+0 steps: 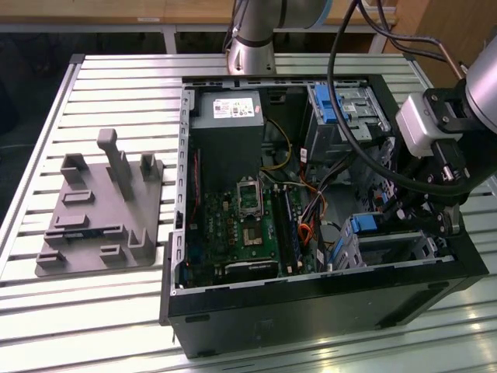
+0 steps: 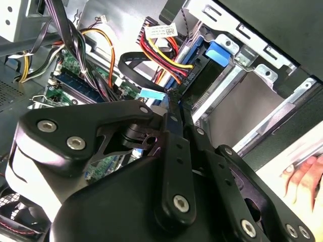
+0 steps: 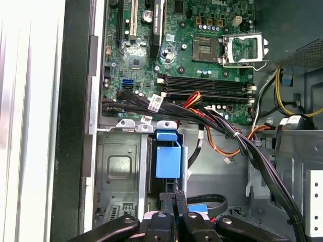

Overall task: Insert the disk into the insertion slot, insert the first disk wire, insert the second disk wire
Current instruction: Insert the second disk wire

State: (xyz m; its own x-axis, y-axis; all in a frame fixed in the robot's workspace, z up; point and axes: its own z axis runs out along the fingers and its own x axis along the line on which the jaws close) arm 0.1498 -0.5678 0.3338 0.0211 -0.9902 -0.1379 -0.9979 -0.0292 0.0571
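Exterior view, from its left to its right.

1. A grey moulded fixture point(image 1: 97, 210) lies on the slatted bench point(image 1: 116, 85), well apart from the jaws.
2. An open computer case point(image 1: 311, 299) stands on the bench. Inside it the green motherboard point(image 1: 245, 225) lies flat, well apart from the jaws on the exterior view's left side. A power supply point(image 1: 229, 124) sits beyond the board.
3. A taller grey bay with a blue latch point(image 1: 342, 109) stands at the far wall of the case, apart from the jaws.
4. The gripper point(image 3: 173, 194) hangs inside the case at the exterior view's right end, directly over the insertion slot point(image 3: 118, 171).

Jaws: in both wrist views the two black fingers point(image 2: 170, 151) lie close together along their length, tips slightly apart. A black flat cable point(image 2: 136, 63) ends in a light-blue connector point(image 2: 151, 93) that lies right at the tips. Whether the jaws pinch that connector cannot be told.

Task item: the disk point(image 3: 168, 161) sits in the insertion slot, its blue carrier tab just ahead of the jaw tips in the first wrist view. The perforated grey cage wall runs beside it.

Wiring: a bundle of red, yellow and orange wires point(image 3: 199, 101) and a thick black loom point(image 3: 257, 156) cross the case floor near the jaws, between the slot and the motherboard.

Other: in the second wrist view a person's hand point(image 2: 302, 176) rests outside the case wall, apart from the jaws.
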